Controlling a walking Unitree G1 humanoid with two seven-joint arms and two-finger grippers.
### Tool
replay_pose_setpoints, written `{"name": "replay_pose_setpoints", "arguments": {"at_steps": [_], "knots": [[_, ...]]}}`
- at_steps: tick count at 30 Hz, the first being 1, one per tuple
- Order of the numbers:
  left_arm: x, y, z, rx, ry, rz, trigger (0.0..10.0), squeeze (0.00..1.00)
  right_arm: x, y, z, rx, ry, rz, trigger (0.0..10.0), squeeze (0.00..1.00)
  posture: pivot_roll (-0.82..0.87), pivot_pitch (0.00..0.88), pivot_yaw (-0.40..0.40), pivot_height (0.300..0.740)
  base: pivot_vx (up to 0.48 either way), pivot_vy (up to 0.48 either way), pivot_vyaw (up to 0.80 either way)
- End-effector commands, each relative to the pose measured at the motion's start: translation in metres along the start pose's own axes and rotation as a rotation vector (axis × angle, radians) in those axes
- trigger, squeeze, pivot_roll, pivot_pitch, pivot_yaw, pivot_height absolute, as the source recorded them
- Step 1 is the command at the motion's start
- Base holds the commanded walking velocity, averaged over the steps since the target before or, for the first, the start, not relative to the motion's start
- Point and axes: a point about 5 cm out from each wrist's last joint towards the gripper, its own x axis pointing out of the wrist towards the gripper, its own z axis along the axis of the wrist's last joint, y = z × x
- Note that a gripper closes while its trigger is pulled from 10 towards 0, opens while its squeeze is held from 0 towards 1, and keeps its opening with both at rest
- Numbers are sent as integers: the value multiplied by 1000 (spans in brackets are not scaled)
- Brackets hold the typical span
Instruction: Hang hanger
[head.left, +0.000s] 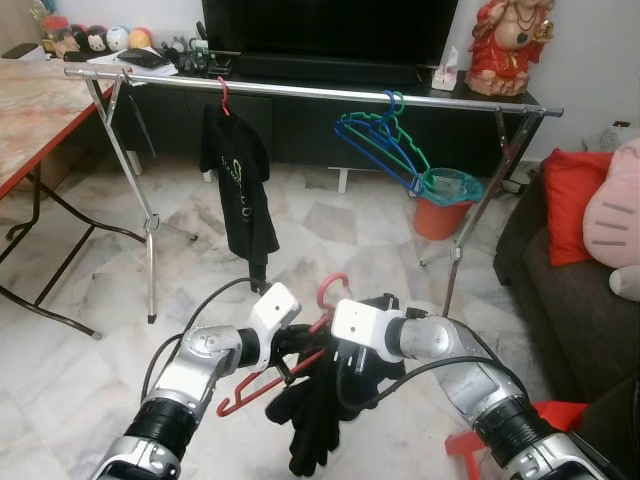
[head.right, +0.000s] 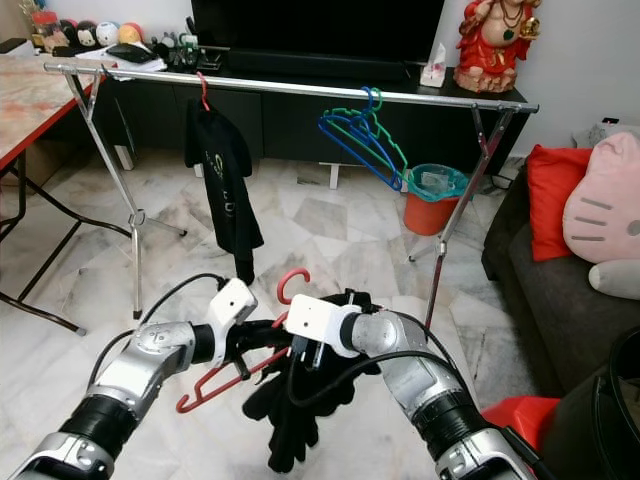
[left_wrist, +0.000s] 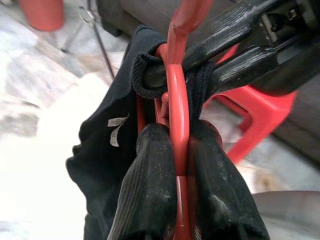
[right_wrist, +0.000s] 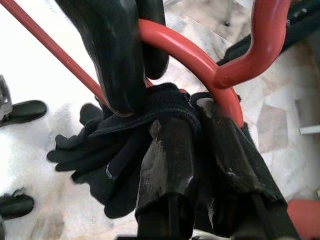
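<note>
A red hanger is held low in front of me, with a black garment drooping from it toward the floor. My left gripper is shut on the hanger's red bar, one finger on each side. My right gripper is shut on the garment's collar, right against the hanger's curved neck. The silver clothes rail runs across the room ahead, well above and beyond both grippers.
On the rail hang a black T-shirt on a red hanger and a bunch of blue and green hangers. An orange bin stands behind the rail. A table is at left, a dark sofa at right, a red stool near my right arm.
</note>
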Motion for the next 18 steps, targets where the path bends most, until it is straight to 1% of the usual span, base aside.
{"name": "replay_pose_setpoints", "arguments": {"at_steps": [1, 3, 4, 5, 7, 8, 9, 10, 11, 16, 17, 18], "knots": [[15, -22, 11, 8, -54, -184, 10000, 0, -2, -7, 19, -42, -77, -26, 10000, 0, -20, 0, -36, 740, 0, 0, 0], [15, -24, 11, -4, -56, -203, 10000, 0, -4, -6, 19, -53, -83, -12, 10000, 0, -19, 0, -35, 740, 0, 0, 0], [15, -27, 10, -8, -50, -237, 10000, 0, -8, -9, 16, -78, -75, -7, 10000, 0, -19, 0, -35, 740, 0, 0, 0], [15, -28, 10, -8, -46, -247, 10000, 0, -10, -10, 15, -89, -69, -8, 10000, 0, -19, 0, -35, 740, 0, 0, 0], [13, -29, 7, -1, -30, -262, 10000, 0, -20, -24, 5, -123, -15, -47, 10000, 0, -25, 0, -31, 740, 0, 0, 0], [11, -28, 7, 0, -22, -257, 10000, 0, -28, -36, -4, -154, 40, -85, 10000, 0, -26, 0, -31, 740, 0, 0, 0], [11, -28, 7, -1, -19, -255, 10000, 0, -31, -41, -7, -168, 65, -105, 10000, 0, -26, 0, -31, 740, 0, 0, 0], [11, -28, 7, -1, -19, -255, 10000, 0, -31, -41, -7, -168, 65, -105, 10000, 0, -26, 0, -31, 740, 0, 0, 0], [10, -28, 7, -2, -13, -254, 10000, 0, -36, -49, -12, -182, 97, -132, 10000, 0, -27, 0, -30, 740, 0, 0, 0], [7, -26, 6, -4, 3, -259, 10000, 0, -47, -68, -19, -190, 140, -217, 10000, 0, -26, 0, -30, 740, 0, 0, 0], [4, -22, 5, 7, 14, -237, 10000, 0, -51, -73, -22, -192, 163, -250, 10000, 0, -22, 0, -29, 740, 0, 0, 0], [3, -21, 5, 13, 21, -223, 10000, 0, -52, -75, -24, -194, 173, -263, 10000, 0, -22, 0, -29, 740, 0, 0, 0]]}}
